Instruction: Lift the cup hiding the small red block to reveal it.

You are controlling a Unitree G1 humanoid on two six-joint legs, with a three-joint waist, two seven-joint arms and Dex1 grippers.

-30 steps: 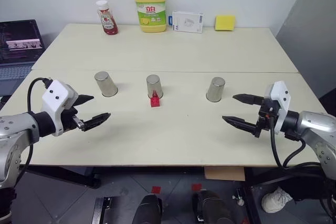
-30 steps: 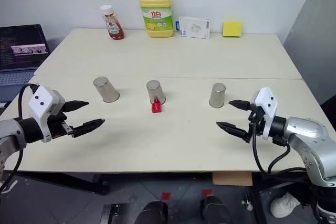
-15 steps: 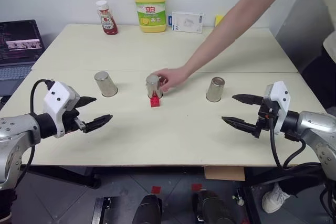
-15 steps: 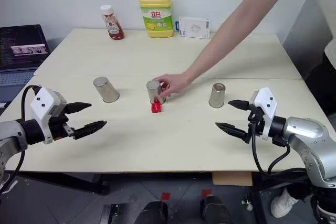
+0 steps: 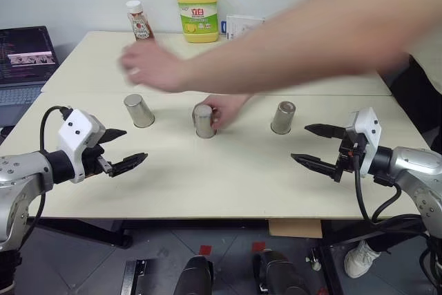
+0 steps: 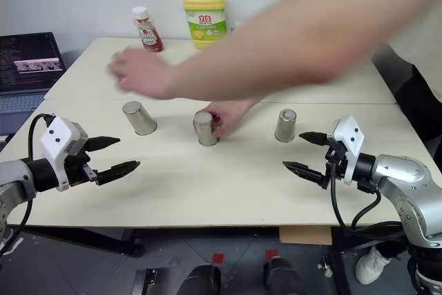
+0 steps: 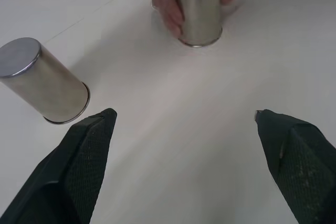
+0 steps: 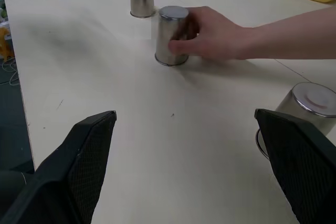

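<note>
Person's hand (image 5: 222,110) now gripping middle cup (image 5: 204,121), red block covered since, second hand (image 5: 148,67) arrived, both end effectors open.

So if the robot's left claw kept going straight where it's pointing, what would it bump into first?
Probably the middle steel cup that a person's hand is holding. The open left claw points across the bare table toward it. The left cup sits just off to one side, though depth is hard to judge.

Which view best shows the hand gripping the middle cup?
The right wrist view: the hand and its fingers around the middle cup show whole. The left wrist view crops the cup's top and shows fingers on both sides. In the eye views the hand sits partly behind the cup, under a blurred arm.
</note>
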